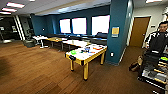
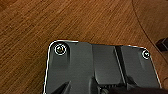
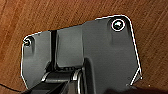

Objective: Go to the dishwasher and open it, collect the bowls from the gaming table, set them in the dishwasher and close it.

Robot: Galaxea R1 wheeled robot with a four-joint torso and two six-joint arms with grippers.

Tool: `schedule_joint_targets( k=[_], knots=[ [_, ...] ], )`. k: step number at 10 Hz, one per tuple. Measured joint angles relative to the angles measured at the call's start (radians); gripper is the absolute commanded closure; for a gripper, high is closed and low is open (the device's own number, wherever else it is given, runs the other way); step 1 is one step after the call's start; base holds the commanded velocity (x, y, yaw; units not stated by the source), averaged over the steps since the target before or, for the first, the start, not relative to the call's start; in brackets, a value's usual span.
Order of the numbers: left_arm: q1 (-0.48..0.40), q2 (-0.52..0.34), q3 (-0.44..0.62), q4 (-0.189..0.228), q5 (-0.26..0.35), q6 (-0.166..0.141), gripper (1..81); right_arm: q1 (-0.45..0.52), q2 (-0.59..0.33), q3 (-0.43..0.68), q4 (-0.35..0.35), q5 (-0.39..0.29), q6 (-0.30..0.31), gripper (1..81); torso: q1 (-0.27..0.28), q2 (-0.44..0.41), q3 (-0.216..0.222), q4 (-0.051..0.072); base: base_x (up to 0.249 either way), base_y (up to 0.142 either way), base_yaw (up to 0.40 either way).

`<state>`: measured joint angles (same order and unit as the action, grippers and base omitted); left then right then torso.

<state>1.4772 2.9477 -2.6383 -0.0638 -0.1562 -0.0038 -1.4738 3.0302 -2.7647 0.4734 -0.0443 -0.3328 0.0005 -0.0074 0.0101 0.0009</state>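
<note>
A wide wood floor spreads out. Past it, the yellow-legged gaming table stands beside a blue pillar. A green bowl rests on its near end. No writing is legible. Whether either end effector is open or closed, I cannot tell.

High head view toward gaming table, wrist views close above (shared) wood floor

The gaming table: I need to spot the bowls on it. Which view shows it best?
The head view: the gaming table stands whole on the wood floor, with a green item on top. Both wrist views look down at floor, not the table.
</note>
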Motion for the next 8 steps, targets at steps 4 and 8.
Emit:
schedule_joint_targets(
  k=[4, 8],
  knots=[
    [0.000, 0.000, 0.000, 0.000, 0.000, 0.000, 1.0, 0.000, 0.003, 0.000, 0.000, 0.000, 0.000, 1.0, 0.000, 0.000, 0.000, 0.000, 0.019, 0.061, 0.000],
    [0.010, 0.003, 0.004, 0.000, 0.003, 0.000, 1.0, -0.007, -0.004, -0.007, 0.000, 0.003, 0.000, 1.0, -0.002, -0.001, 0.000, 0.000, 0.095, 0.045, 0.000]
  ],
)
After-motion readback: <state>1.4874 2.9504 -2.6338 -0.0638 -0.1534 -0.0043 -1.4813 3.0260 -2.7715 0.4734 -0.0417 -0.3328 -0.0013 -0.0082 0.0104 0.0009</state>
